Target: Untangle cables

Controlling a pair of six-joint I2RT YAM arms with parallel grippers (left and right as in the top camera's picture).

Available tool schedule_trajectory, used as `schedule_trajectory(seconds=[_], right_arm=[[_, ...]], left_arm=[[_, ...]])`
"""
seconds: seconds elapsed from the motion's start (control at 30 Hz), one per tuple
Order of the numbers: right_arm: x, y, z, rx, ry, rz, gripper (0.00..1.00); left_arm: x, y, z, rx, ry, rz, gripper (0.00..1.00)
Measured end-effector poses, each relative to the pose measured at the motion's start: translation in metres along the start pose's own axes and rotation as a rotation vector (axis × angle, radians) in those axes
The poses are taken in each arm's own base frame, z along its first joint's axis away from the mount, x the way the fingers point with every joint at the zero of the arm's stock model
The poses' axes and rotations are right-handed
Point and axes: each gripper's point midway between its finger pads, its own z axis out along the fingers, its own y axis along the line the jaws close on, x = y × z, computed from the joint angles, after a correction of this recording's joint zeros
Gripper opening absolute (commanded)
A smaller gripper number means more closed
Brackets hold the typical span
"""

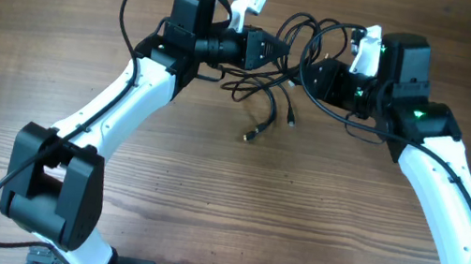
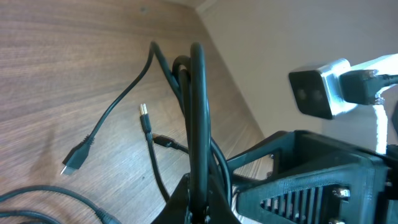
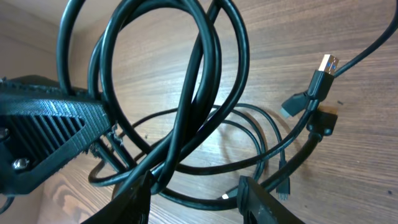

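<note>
Wood-grain table, left pincer pinching the knotted black cable bundle; pulling apart might just tighten its loops

No readable text, labels, brands, numbers or signs anywhere in overhead or either wrist view.

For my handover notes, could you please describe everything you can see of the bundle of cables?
The cables are thin, black and rubbery-looking, knotted into loops between the left gripper and the right gripper, only the left holding strands. Loose ends trail onto the wooden table, ending in small plugs; one gold-tipped plug hangs free.
</note>
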Motion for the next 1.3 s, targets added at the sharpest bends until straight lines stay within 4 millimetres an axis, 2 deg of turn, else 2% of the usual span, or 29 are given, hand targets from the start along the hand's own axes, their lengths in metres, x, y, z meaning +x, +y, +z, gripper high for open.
schedule_trajectory(seconds=[0.2,0.33,0.43,0.53,0.6,0.7,0.77,0.83,0.97,1.17,1.3], right_arm=[[-0.002,0.003,0.0,-0.013,-0.008,0.026,0.43],[-0.007,0.005,0.001,-0.022,-0.024,0.061,0.43],[-0.015,0.006,0.008,-0.042,-0.048,0.083,0.38],[-0.017,0.006,0.009,-0.057,-0.047,0.091,0.38],[-0.014,0.004,0.005,-0.069,-0.022,0.099,0.38],[-0.01,-0.006,-0.014,-0.057,0.005,0.146,0.38],[-0.008,0.003,-0.026,-0.097,0.017,0.144,0.38],[-0.003,0.015,-0.03,-0.135,0.039,0.132,0.4],[0.006,0.035,-0.021,-0.192,0.077,0.107,0.55],[0.008,0.047,0.001,-0.23,0.105,0.145,0.62],[0.006,0.05,0.013,-0.246,0.109,0.159,0.63]], left_arm=[[-0.022,-0.022,-0.008,0.068,-0.069,-0.001,0.04],[-0.053,-0.059,-0.03,0.204,-0.157,-0.023,0.04],[-0.072,-0.089,-0.048,0.315,-0.198,-0.069,0.04],[-0.076,-0.097,-0.058,0.353,-0.194,-0.104,0.04],[-0.075,-0.085,-0.061,0.325,-0.178,-0.131,0.04],[-0.063,-0.048,-0.058,0.203,-0.15,-0.216,0.04],[-0.057,-0.034,-0.055,0.146,-0.143,-0.248,0.04],[-0.049,-0.017,-0.047,0.057,-0.15,-0.267,0.04],[-0.042,-0.007,-0.032,-0.049,-0.177,-0.275,0.04],[-0.038,0.017,-0.021,-0.241,-0.265,-0.359,0.04],[-0.04,0.022,-0.02,-0.286,-0.302,-0.371,0.04]])
